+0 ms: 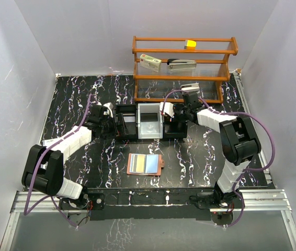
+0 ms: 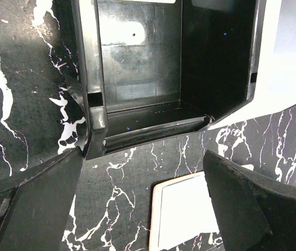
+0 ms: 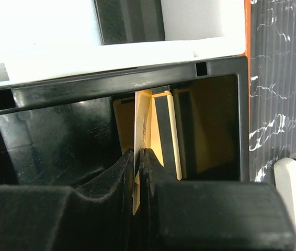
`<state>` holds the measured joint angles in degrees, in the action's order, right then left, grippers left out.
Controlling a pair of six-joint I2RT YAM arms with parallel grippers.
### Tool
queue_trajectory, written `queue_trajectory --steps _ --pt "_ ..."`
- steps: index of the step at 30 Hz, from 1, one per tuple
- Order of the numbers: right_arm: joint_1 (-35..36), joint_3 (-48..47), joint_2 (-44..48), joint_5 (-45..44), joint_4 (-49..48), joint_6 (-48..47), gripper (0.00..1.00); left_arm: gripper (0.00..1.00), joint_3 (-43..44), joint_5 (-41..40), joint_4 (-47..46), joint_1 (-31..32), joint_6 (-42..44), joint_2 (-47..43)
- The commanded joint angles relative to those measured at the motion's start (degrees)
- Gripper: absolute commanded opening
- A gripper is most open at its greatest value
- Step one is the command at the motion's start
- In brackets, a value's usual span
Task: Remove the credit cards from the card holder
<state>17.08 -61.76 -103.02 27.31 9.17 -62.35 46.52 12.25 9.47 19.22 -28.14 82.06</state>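
— What can we not make out?

— In the right wrist view the thin pale-yellow card shows almost edge-on, so we cannot read its face. Beside it, a yellow strip with a dark band may be a second card or a reflection in the glossy wall; we cannot tell which. From above, both claws cover the tray's end compartments. In the left wrist view a pale flat rectangle with a rounded corner is cut off by the lower edge and partly behind a finger; we cannot say what it is.

— Which way do the task's things lie?

— The salmon-pink leather-like bifold card holder lies open and flat on the black white-veined marble desk, between the arms' bases and the tray, well apart from both claws. Its long axis runs left to right in the top view, with the snap tab at the right end. The credit cards in its pockets show as bands side by side: grey-blue on the left, then yellow, then pale blue. The pale-yellow card stands upright on its edge.

— And the containers?

— The right claw is pinched together on the pale-yellow card inside the right compartment of the black plastic three-part tray, whose middle part is white. The left claw hangs with its fingers wide apart over the desk, just beside the tray's left compartment
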Motion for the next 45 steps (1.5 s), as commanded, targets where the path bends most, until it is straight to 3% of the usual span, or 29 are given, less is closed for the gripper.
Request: queue_trajectory --steps 1,7,15,23,25,31,38,45 --pt "-0.23 -3.19 -0.57 -1.04 -2.74 -3.54 0.09 0.97 2.56 1.92 0.09 -0.32 0.02 -1.74" --pt "-0.18 -2.34 -0.32 -2.60 -4.14 -3.17 0.11 0.97 2.66 2.33 0.03 -0.50 0.19 -1.11" --pt "-0.21 -3.02 -1.40 -2.77 -2.22 -2.55 0.31 0.97 2.05 2.33 0.22 -0.76 0.10 -1.81" --pt "-0.12 -2.02 -0.78 -7.09 -4.22 -0.25 0.34 0.97 1.82 2.64 0.28 -1.03 -0.15 -2.41" --pt "-0.12 -1.73 -0.36 -7.94 -4.75 -0.05 0.47 0.97 1.84 2.71 0.36 -1.10 -0.24 -2.43" --pt "-0.12 -1.54 -0.13 -9.69 -6.80 2.18 0.49 0.97 1.52 3.21 0.28 -1.12 -0.99 -2.91" --pt "-0.12 1.39 5.15 -5.89 -11.66 8.82 0.50 0.97 0.44 5.17 0.14 -1.12 -2.37 -5.57" --pt "-0.13 7.97 17.34 -4.30 -21.73 28.61 0.53 0.98 -1.02 6.29 2.22 -1.12 -3.10 -10.47"
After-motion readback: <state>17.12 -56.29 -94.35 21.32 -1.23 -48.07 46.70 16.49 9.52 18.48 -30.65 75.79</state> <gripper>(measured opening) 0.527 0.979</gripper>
